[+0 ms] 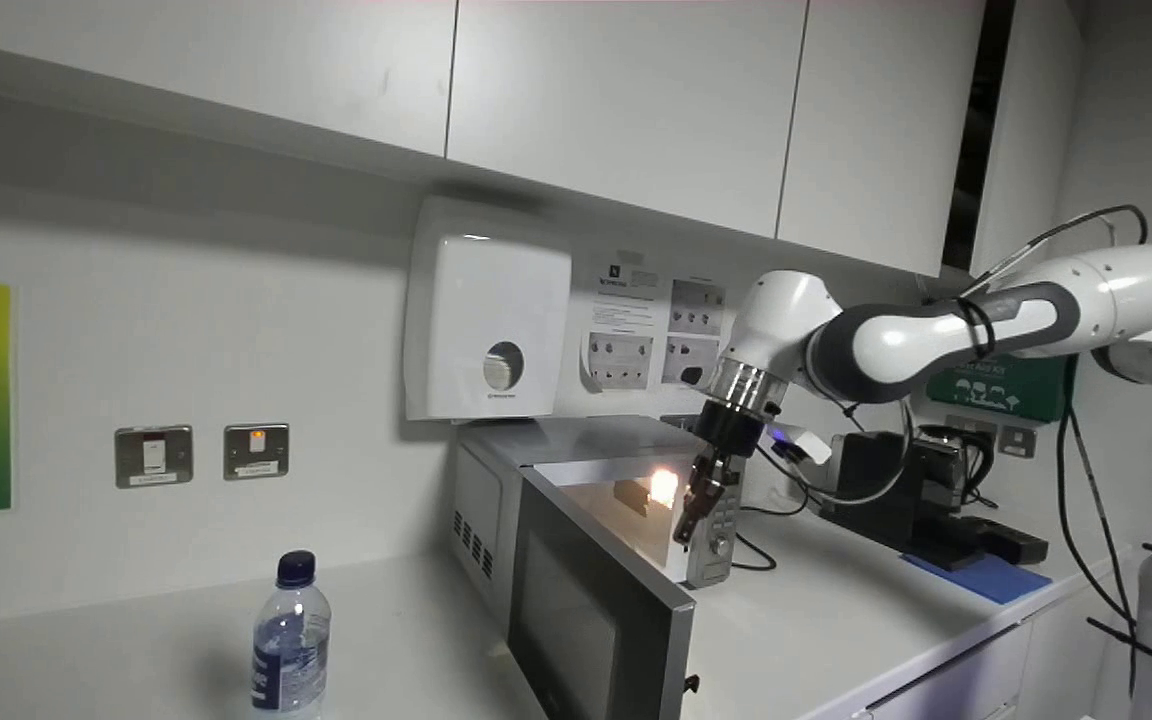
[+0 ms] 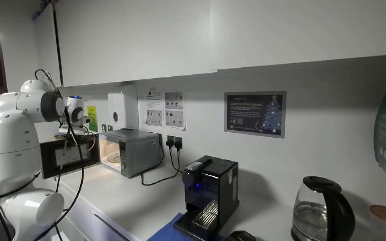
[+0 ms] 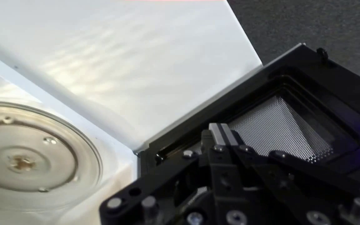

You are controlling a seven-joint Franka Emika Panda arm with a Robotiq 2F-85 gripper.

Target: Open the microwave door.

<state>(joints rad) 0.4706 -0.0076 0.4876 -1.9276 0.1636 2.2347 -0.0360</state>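
The microwave door [image 1: 576, 600] is found swung well away from the front of the silver microwave [image 2: 141, 152], joined to it along one side, so that the cavity [image 2: 107, 149] is left uncovered; the inside is lit by a bright light [image 1: 663, 487], and a glass turntable [image 3: 52, 162] is seen there. The door's dark inner face is shown in the wrist view, where its mesh window [image 3: 270, 128] is partly covered by the gripper [image 3: 221, 132]. The jaws are drawn together, one flat pad [image 3: 216, 134] laid against the other. In an exterior view the gripper is held tilted downward by the white arm [image 1: 906, 345] before the lit opening, near the control panel [image 1: 723, 522]; whether the door is touched by it cannot be told. On the counter [image 1: 836, 590], a water bottle [image 1: 291, 640] is stood upright on the side of the door's outer face, and a coffee machine [image 2: 211, 190] is placed well apart on the opposite side. Above the microwave, a white box [image 1: 491, 310] is fixed to the wall [image 1: 186, 250].
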